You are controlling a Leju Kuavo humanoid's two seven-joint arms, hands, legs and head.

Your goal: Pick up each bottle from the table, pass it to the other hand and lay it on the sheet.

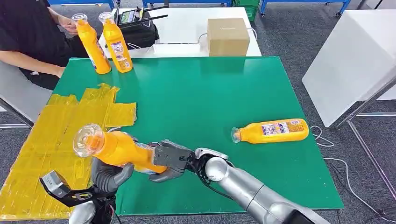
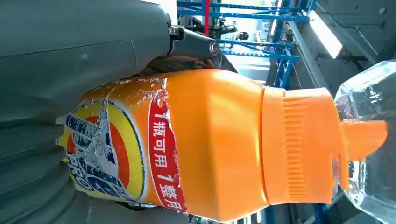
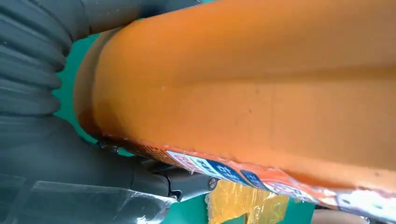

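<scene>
An orange bottle (image 1: 114, 148) is gripped at its base by the right hand (image 1: 170, 160) and cupped from below by the left hand (image 1: 109, 176), above the desk's (image 1: 201, 98) near-left edge, beside the yellow sheet (image 1: 51, 140). Another bottle (image 1: 272, 131) is lying at the right.

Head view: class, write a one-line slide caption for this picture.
Both hands, left hand and right hand, hold an orange bottle above the green table beside the yellow sheet.

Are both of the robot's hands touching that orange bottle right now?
Touching. In the head view both the left hand and right hand wrap the held bottle.
</scene>
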